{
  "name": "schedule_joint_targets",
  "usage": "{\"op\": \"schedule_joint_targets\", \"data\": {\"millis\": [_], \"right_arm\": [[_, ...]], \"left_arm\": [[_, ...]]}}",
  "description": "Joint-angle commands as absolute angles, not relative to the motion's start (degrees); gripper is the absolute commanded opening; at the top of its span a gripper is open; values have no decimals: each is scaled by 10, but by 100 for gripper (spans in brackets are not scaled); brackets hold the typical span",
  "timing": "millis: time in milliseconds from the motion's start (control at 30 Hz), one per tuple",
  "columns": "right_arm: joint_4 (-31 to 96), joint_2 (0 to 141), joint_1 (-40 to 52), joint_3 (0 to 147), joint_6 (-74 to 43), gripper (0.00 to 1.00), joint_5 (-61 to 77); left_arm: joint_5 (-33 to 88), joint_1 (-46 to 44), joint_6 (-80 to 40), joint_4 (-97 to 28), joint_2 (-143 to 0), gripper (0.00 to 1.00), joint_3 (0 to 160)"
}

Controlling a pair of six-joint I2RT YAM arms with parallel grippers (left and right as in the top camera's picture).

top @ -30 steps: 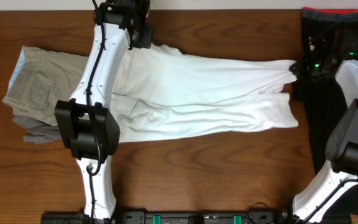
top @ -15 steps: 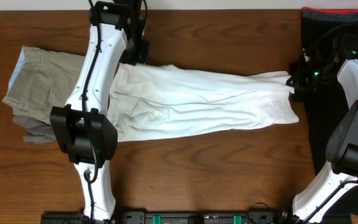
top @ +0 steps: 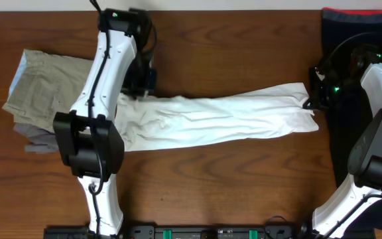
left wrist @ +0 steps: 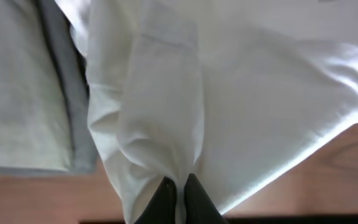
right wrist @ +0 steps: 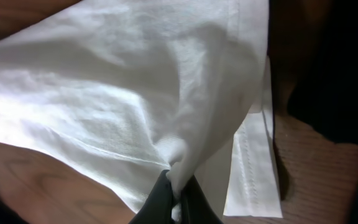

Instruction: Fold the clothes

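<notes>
White cotton stretches across the middle of the brown wooden table (top: 231,192) in the overhead view. The T-shirt (top: 217,121) lies as a long, wrinkled band running left to right, drawn out between the two arms. Its left end overlaps the right edge of the khaki trousers (top: 42,86), which lie folded at the far left. The left gripper (top: 143,81) sits at the shirt's far-left corner, clenched on a pinch of cloth. The right gripper (top: 312,98) is at the shirt's right end, clamped midway along the edge there. It is just beside the black garment (top: 350,40), which has a red band at its far edge and covers the right side of the table.

From the left wrist, the left gripper's (left wrist: 178,194) two dark tips meet tightly at the bottom of the frame, with a gathered fold of shirt squeezed between them. The cloth fans away from the pinch in soft creases. The pale trousers lie to the left, partly under the shirt's edge, and bare wood shows in both lower corners.

From the right wrist, the right gripper's (right wrist: 176,200) tips are likewise pressed together on a bunched ridge of the shirt. A stitched hem hangs just to the right of the pinch. Wood shows at the lower left, and the black garment fills the right side
</notes>
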State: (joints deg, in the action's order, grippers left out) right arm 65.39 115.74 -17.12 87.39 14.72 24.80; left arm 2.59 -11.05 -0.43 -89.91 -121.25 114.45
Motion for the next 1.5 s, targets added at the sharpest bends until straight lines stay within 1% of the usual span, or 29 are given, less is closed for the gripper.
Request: {"op": "schedule_joint_targets", "data": {"millis": [0, 133, 233, 300, 467, 633, 767, 833, 867, 900, 933, 967, 1000, 1067, 1133, 1267, 1400, 1467], "right_arm": [[663, 1138, -172, 881, 163, 1, 240], [695, 1138, -172, 881, 159, 3, 237], [720, 1138, -172, 881, 155, 3, 211], [730, 1138, -172, 881, 128, 3, 181], [750, 1138, -172, 881, 74, 4, 133], [761, 1138, -172, 881, 68, 6, 122], [764, 1138, -172, 881, 62, 9, 122], [768, 1138, -172, 881, 62, 15, 122], [770, 1138, -172, 881, 62, 19, 119], [772, 1138, -172, 881, 62, 25, 112], [772, 1138, -172, 881, 61, 37, 104], [772, 1138, -172, 881, 59, 43, 99], [772, 1138, -172, 881, 58, 49, 96], [772, 1138, -172, 881, 56, 56, 96], [764, 1138, -172, 881, 45, 62, 96], [725, 1138, -172, 879, 28, 77, 100], [666, 1139, -172, 863, 41, 85, 138], [643, 1139, -172, 851, 71, 85, 155]], "left_arm": [[20, -109, -18, -897, -1202, 6, 1087], [15, -107, -18, -875, -1202, 6, 1020], [-34, -102, -48, -860, -1202, 6, 984], [-58, -96, -59, -851, -1202, 6, 967], [-58, -74, -60, -844, -1202, 6, 951], [-58, -64, -59, -845, -1202, 7, 951], [-56, -64, -60, -846, -1202, 11, 951], [-56, -64, -60, -852, -1202, 17, 951], [-56, -64, -60, -857, -1202, 30, 951], [-56, -64, -61, -862, -1202, 42, 951], [-56, -63, -63, -867, -1202, 68, 951], [-56, -62, -64, -870, -1202, 86, 951], [-56, -62, -66, -872, -1202, 88, 951], [-56, -59, -71, -874, -1202, 89, 951], [-56, -58, -79, -873, -1202, 98, 951], [-56, -58, -81, -874, -1202, 98, 959], [-50, -58, -81, -873, -1185, 96, 968], [-50, -58, -82, -873, -1162, 96, 970]]}}
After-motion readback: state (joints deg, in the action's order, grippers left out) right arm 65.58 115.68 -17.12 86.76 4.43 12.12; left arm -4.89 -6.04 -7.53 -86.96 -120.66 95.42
